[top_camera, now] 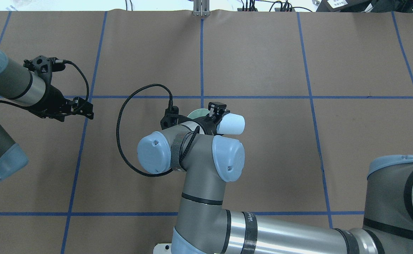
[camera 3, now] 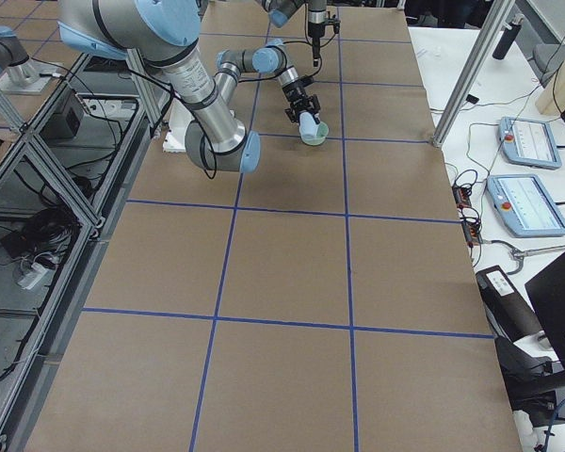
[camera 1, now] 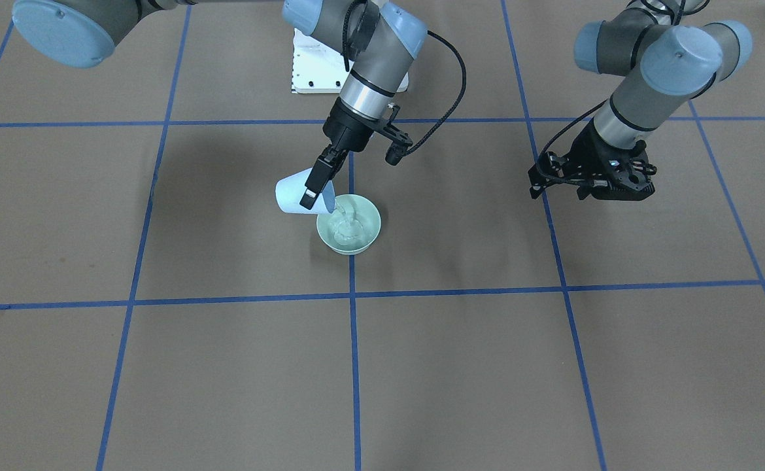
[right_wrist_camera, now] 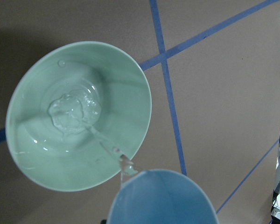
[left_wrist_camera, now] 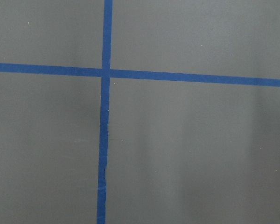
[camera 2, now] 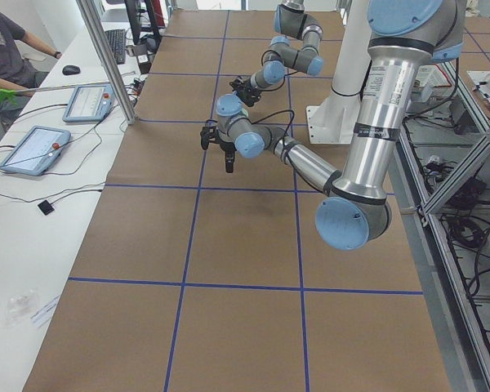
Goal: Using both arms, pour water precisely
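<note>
My right gripper (camera 1: 314, 190) is shut on a pale blue cup (camera 1: 289, 195), tipped on its side over a pale green bowl (camera 1: 373, 226) at the table's middle. In the right wrist view a thin stream of water (right_wrist_camera: 100, 135) runs from the cup's lip (right_wrist_camera: 163, 200) into the bowl (right_wrist_camera: 126, 102) and pools there with glints. From overhead the cup (top_camera: 232, 124) sticks out past the wrist and the bowl (top_camera: 199, 113) is mostly hidden. My left gripper (camera 1: 592, 190) hangs apart over bare table, open and holding nothing.
Brown paper with a blue tape grid (left_wrist_camera: 105, 72) covers the table. The white pedestal plate (camera 1: 307, 65) sits behind the bowl. A person and tablets (camera 2: 33, 147) are on a side bench past the table's edge.
</note>
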`<state>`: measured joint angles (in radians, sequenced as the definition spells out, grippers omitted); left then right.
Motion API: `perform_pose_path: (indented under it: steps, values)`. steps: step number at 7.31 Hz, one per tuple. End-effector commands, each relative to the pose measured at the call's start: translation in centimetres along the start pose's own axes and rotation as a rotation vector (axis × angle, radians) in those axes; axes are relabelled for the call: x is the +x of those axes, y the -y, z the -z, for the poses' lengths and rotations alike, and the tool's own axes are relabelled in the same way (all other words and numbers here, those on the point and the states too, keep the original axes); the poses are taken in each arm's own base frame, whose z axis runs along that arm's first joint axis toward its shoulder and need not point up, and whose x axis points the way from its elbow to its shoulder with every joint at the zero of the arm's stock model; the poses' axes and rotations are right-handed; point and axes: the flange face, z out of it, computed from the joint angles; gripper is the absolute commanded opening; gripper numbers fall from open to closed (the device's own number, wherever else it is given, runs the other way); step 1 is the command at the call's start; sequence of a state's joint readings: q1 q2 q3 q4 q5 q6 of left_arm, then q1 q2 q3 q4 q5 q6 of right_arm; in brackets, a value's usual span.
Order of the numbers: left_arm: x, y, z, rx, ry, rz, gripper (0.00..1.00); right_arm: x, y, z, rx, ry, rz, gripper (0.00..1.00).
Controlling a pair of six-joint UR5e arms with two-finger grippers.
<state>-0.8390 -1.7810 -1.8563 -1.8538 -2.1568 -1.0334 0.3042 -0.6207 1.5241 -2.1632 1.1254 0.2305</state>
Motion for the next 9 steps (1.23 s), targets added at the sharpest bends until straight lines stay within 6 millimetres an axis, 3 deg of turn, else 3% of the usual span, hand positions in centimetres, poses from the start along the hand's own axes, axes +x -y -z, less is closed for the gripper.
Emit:
perform_pose_path:
  steps: [1, 9]
  values:
    - [0.0, 0.0, 0.0, 0.0, 0.001, 0.001, 1.0, -0.1, -0.1, 0.2, -0.021, -0.019, 0.018, 0.36]
    - [0.0, 0.1, -0.2, -0.001, 0.002, 0.003, 1.0, -0.7, 1.1, 0.6, -0.036, -0.064, 0.028, 0.38]
